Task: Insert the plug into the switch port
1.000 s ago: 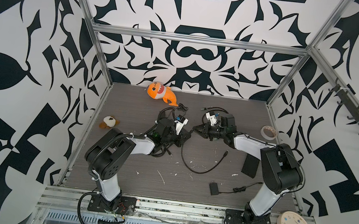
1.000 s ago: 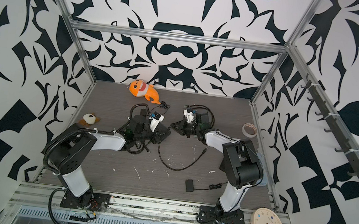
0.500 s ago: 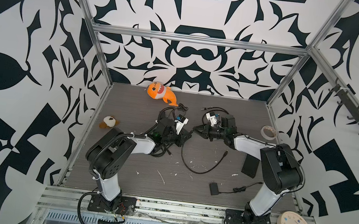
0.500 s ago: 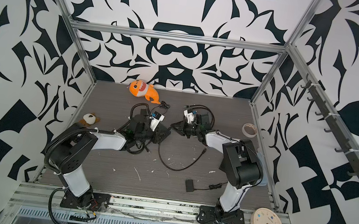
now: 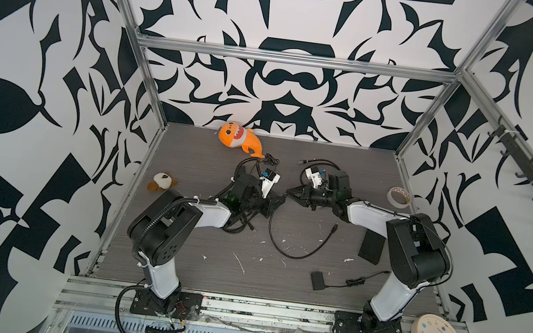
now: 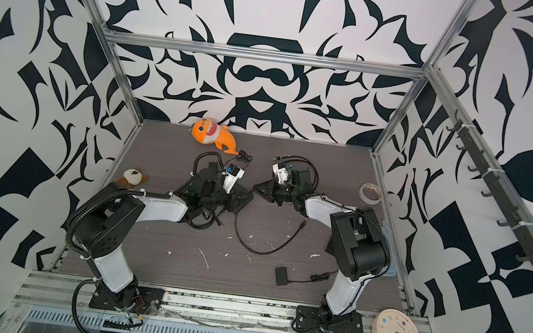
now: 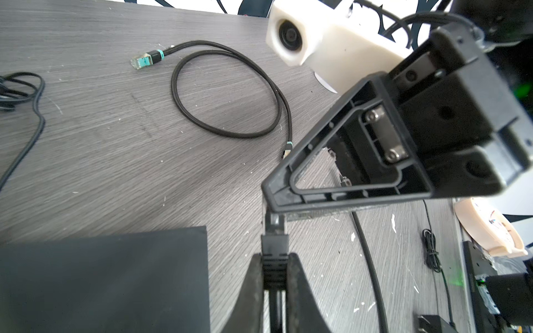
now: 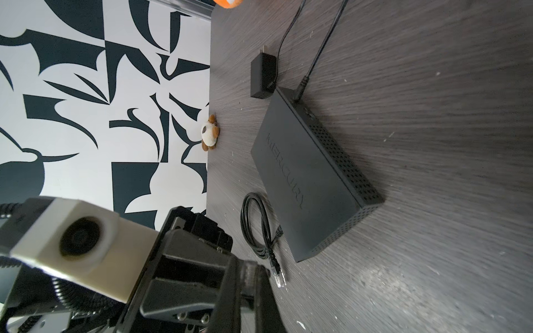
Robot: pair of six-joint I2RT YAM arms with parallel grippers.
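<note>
My left hand (image 5: 276,199) and right hand (image 5: 289,194) meet tip to tip over the middle of the grey wood-grain counter (image 5: 226,274) in both top views. Each has its fingers closed to a point. Whatever is between them is too small to make out from up there.

From the left wrist, the left hand (image 7: 275,259) is clamped on the ribbed boot of the black network plug (image 7: 274,239), whose paler nose points at the right hand (image 7: 273,201). The right fingertips look together. The nose runs up under them, and I cannot tell whether they nip it. The flat matte-black switch box (image 7: 101,276) lies just beside the held plug. Farther off lies a second black cable with a teal-banded clear plug (image 7: 144,60).

From the right wrist, the switch box (image 8: 305,178) shows a lettered lid, perforated sides and a power lead (image 8: 314,60) at its far end. No port faces this camera. A clear nose on a black boot (image 8: 278,275) sits just beside the dark fingertips. I take it for a different plug, though the blur leaves me unsure.

I judge the plug light, hard and slick, with a thin latch tab that would snap if squeezed. The cable trailing behind it is likely to tug it sideways. The boot looks like the right place to hold, close behind the nose, so the plug cannot swivel on the way in.
</note>
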